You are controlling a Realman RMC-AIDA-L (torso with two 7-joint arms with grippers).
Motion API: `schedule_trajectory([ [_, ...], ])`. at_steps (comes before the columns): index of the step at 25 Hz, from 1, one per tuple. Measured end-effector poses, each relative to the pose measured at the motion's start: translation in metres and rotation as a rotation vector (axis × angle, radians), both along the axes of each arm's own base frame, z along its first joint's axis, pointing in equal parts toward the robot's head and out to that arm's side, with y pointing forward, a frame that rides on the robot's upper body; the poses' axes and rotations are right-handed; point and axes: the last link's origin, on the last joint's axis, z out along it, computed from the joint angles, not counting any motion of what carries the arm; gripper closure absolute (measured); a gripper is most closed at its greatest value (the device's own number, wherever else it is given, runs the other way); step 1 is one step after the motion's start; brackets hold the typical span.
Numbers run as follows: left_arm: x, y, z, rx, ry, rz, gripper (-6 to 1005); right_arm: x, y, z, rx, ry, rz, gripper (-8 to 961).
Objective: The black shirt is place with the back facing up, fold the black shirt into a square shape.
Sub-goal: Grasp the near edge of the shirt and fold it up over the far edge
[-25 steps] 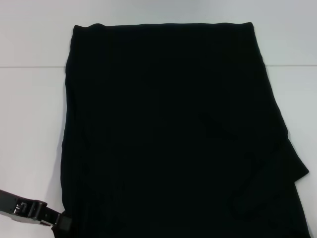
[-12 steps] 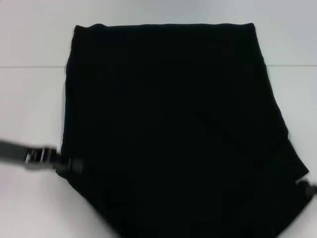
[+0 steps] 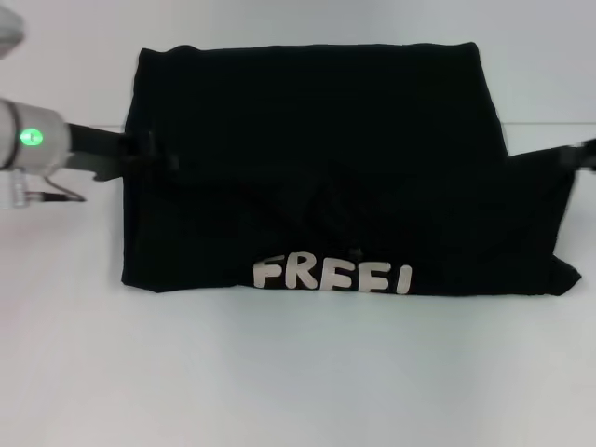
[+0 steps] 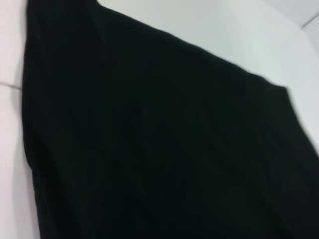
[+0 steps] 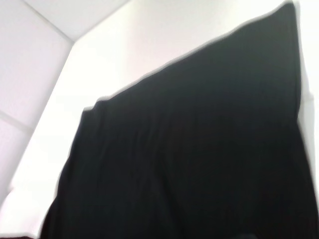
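The black shirt (image 3: 317, 121) lies on the white table (image 3: 298, 372), doubled over on itself. Its near half is turned up and back, so the cream "FREE!" lettering (image 3: 331, 277) shows along the near fold. My left gripper (image 3: 149, 154) is at the shirt's left edge, shut on the cloth. My right gripper (image 3: 585, 154) is at the frame's right edge, shut on a stretched corner of the shirt. Black cloth fills the left wrist view (image 4: 149, 139) and the right wrist view (image 5: 199, 149); no fingers show there.
The left arm's grey wrist with a green light (image 3: 33, 140) reaches in from the left. A seam line (image 3: 56, 125) crosses the table behind it. White table surface lies in front of the fold and on both sides of the shirt.
Both grippers have lifted the shirt's near edge and carried it away from me over the far half. The lettering has come into view at the new fold.
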Motion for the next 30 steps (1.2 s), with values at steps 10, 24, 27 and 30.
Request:
schedule_trajectory([
  [10, 0.005, 0.011, -0.027, 0.068, 0.163, -0.002, 930, -0.009, 0.041, -0.067, 0.117, -0.183, -0.031, 899],
  [24, 0.015, 0.025, -0.016, 0.216, 0.163, -0.006, 931, -0.043, 0.078, -0.055, 0.259, -0.259, 0.022, 900],
  [27, 0.011, 0.024, -0.021, 0.216, 0.167, 0.004, 931, -0.041, 0.079, -0.064, 0.262, -0.307, 0.022, 899],
  [30, 0.01, 0.025, -0.021, 0.22, 0.172, 0.006, 931, -0.039, 0.08, -0.072, 0.269, -0.342, 0.018, 899],
])
